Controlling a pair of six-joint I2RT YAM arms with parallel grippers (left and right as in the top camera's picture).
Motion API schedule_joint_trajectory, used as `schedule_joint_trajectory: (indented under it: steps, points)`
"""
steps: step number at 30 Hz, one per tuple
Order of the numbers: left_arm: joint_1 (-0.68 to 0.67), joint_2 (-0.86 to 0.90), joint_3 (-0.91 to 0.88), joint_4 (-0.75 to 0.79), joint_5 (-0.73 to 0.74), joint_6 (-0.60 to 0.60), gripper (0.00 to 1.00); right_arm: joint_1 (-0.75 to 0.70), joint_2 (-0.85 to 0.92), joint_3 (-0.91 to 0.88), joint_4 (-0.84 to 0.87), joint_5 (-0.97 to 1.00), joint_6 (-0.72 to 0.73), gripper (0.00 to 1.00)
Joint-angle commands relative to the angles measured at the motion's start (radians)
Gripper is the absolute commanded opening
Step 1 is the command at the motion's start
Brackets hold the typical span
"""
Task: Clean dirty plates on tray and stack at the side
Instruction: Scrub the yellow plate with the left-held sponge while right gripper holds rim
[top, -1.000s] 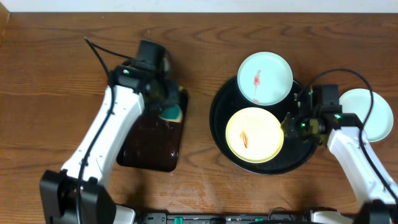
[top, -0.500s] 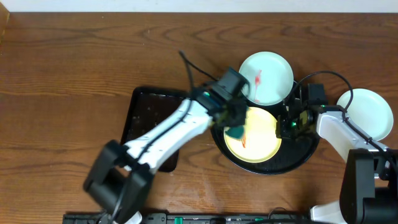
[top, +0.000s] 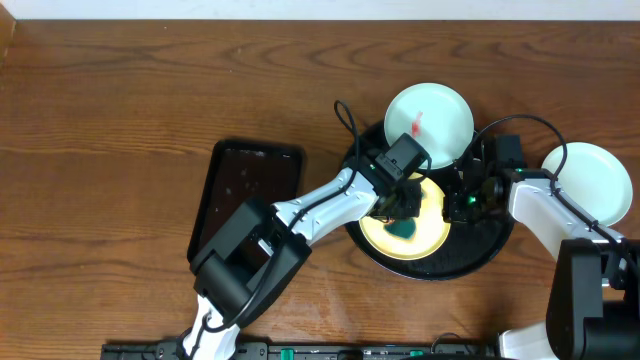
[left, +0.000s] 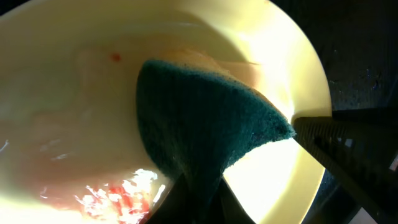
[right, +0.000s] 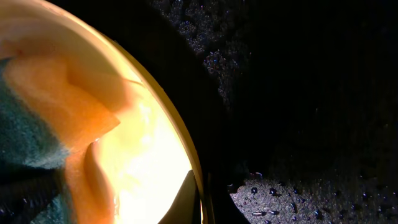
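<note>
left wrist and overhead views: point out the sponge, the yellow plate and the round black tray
sponge (left: 199, 124), left wrist view, on its dark green scrubbing face
yellow plate (top: 378, 236), overhead view, on its bare left inner part
round black tray (top: 478, 245), overhead view, on its bare floor at lower right

1. The left arm (top: 320, 205) has swung from the small rectangular black tray (top: 245, 195) on the left of the table (top: 100, 120) across to the large round black tray (top: 478, 252).
2. The dark green sponge (top: 404, 230), pinched in the left jaws, came with it. It now presses on the pale yellow round plate (top: 430, 238).
3. The rectangular tray, half hidden under the arm before, now shows whole.
4. The yellow plate's red streak, plain a second ago, is covered from overhead.
5. The right jaws stood apart beside the plate's right edge and have closed on its rim.
</note>
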Motion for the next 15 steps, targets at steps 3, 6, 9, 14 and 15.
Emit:
schedule_joint_trajectory:
  steps: [3, 6, 9, 14, 15]
  points:
    - [0.056, 0.063, 0.006, -0.168, -0.249, -0.024, 0.07, 0.0, 0.026, -0.004, -0.016, 0.011, -0.005, 0.01]
    - [0.074, 0.063, 0.048, -0.273, -0.375, -0.023, 0.08, 0.0, 0.026, -0.004, -0.015, 0.011, -0.005, 0.01]
    - [0.078, 0.063, 0.093, -0.336, -0.481, 0.013, 0.08, 0.0, 0.026, -0.004, -0.015, 0.012, -0.005, 0.01]
    - [0.066, 0.072, 0.101, -0.318, -0.46, 0.048, 0.07, 0.0, 0.026, -0.004, -0.015, 0.018, -0.005, 0.01]
    - [0.062, 0.079, 0.101, -0.299, -0.399, 0.048, 0.08, 0.0, 0.026, -0.004, -0.015, 0.018, -0.005, 0.01]
